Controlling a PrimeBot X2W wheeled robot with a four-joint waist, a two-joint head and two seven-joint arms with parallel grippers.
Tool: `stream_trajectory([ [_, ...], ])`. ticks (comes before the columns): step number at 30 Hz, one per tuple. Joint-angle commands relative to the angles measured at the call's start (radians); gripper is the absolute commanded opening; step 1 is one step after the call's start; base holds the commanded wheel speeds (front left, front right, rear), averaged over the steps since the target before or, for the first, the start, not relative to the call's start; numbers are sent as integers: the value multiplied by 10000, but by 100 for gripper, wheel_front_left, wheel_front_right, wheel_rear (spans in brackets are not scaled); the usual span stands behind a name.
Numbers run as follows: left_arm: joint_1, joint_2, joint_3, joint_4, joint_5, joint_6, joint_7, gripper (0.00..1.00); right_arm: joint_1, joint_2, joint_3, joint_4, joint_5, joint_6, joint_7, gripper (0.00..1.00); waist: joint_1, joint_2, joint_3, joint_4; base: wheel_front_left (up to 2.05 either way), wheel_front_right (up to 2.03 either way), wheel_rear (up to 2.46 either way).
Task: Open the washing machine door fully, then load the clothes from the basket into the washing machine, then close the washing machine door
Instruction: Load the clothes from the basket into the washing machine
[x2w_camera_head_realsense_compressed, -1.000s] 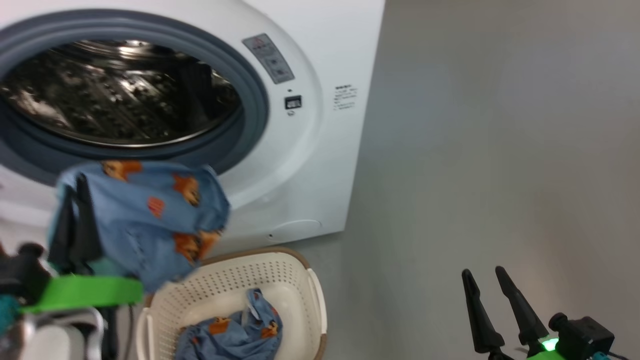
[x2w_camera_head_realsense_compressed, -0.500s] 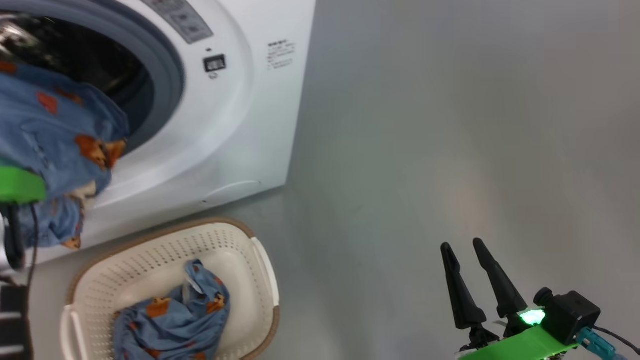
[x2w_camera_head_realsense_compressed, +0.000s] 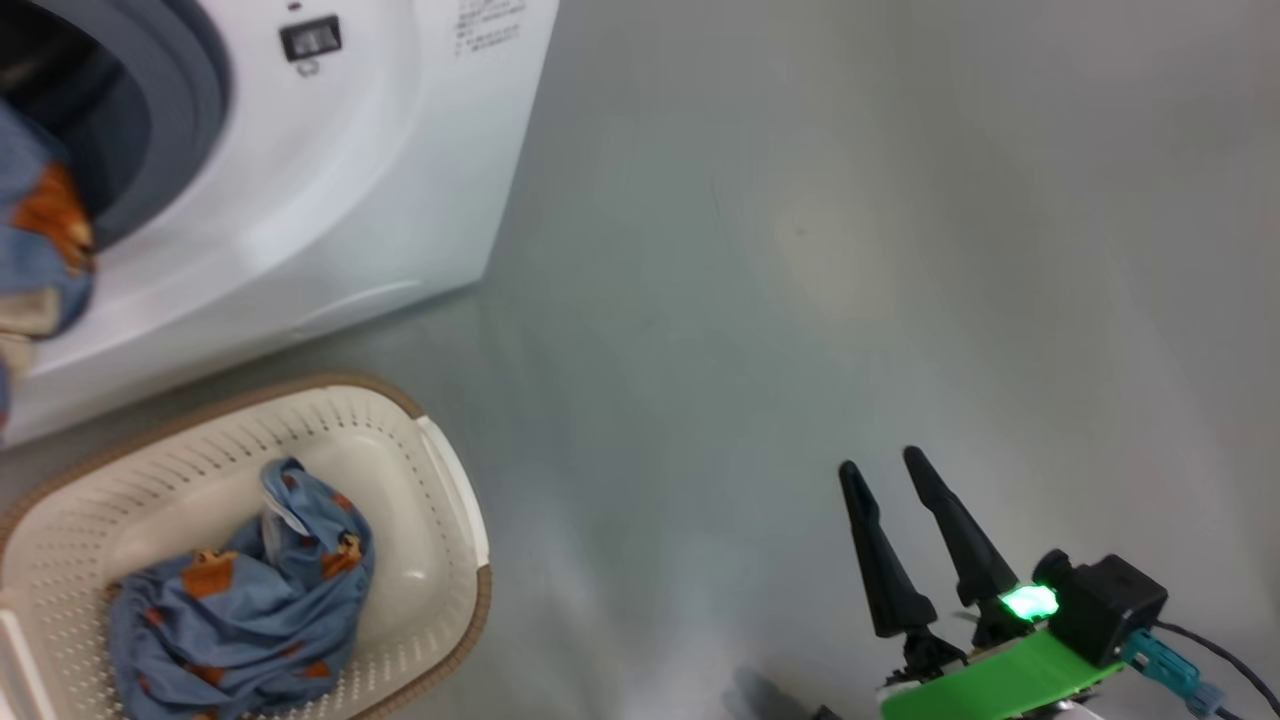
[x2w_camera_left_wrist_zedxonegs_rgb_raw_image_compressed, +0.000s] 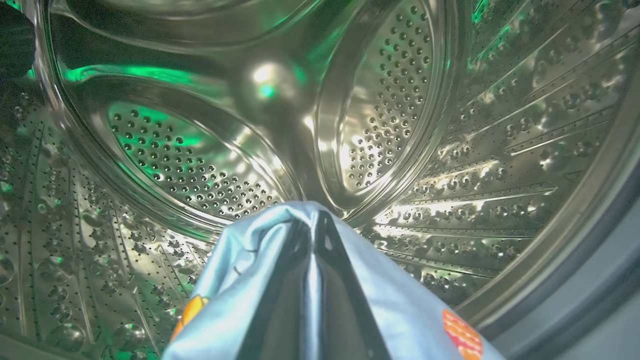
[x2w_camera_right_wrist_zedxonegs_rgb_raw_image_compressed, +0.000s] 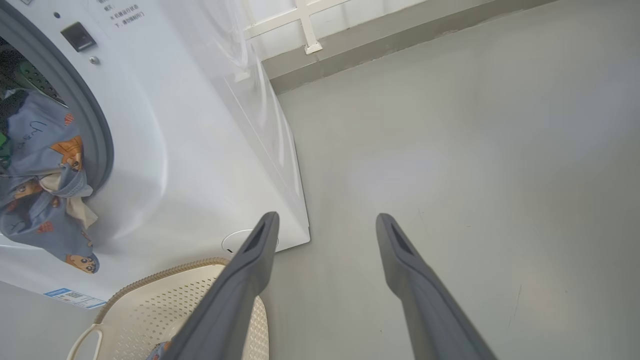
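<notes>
While our left pincer (x2w_camera_left_wrist_zedxonegs_rgb_raw_image_compressed: 312, 227) is clamped tight on 1 piece of the clothes (x2w_camera_left_wrist_zedxonegs_rgb_raw_image_compressed: 240, 280), it reaches inside the washing machine (x2w_camera_head_realsense_compressed: 330, 200), with the shiny drum (x2w_camera_left_wrist_zedxonegs_rgb_raw_image_compressed: 380, 100) all around it. Part of that piece hangs out over the washing machine's mouth (x2w_camera_head_realsense_compressed: 150, 150). Our right pincer (x2w_camera_right_wrist_zedxonegs_rgb_raw_image_compressed: 326, 219) has its 2 fingers apart and holds nothing, over the floor (x2w_camera_head_realsense_compressed: 800, 250) to the right of the washing machine. The basket (x2w_camera_head_realsense_compressed: 440, 480) sits just in front of the washing machine, and 1 more bundle (x2w_camera_head_realsense_compressed: 240, 610) lies in it. We think the door is open, since the mouth is free. Left to do: let go, fetch the bundle, shut the door. We cannot tell how wide the door stands. The basket's near end is cut off.
</notes>
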Motion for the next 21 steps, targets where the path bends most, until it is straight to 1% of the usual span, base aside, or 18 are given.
stream_trajectory([
  [1,-338,617,294,-60,76,33,-61,0,-202,-97,310,-250,-76,90,-49,100,0,-1,479,-204,0,0,0],
  [6,-1067,1036,273,433,222,-80,-61,0,-233,-97,576,-203,-168,90,-49,100,0,-1,842,-256,0,0,0],
  [11,-2270,1418,167,906,342,-147,-61,0,-297,-97,834,-220,-164,90,-49,100,0,-1,1206,-314,0,0,0],
  [15,-3104,1441,76,994,386,-44,-61,0,-321,-97,916,-271,-100,90,-49,100,0,-1,1400,-355,0,0,0],
  [19,-3857,1570,-83,1199,453,-128,-61,0,-329,-97,972,-303,-28,90,-49,100,0,-1,1541,-417,0,0,0],
  [21,-4174,1476,-130,964,476,4,-61,0,-345,-97,960,-330,13,90,-49,100,0,-1,1640,-423,0,0,0],
])
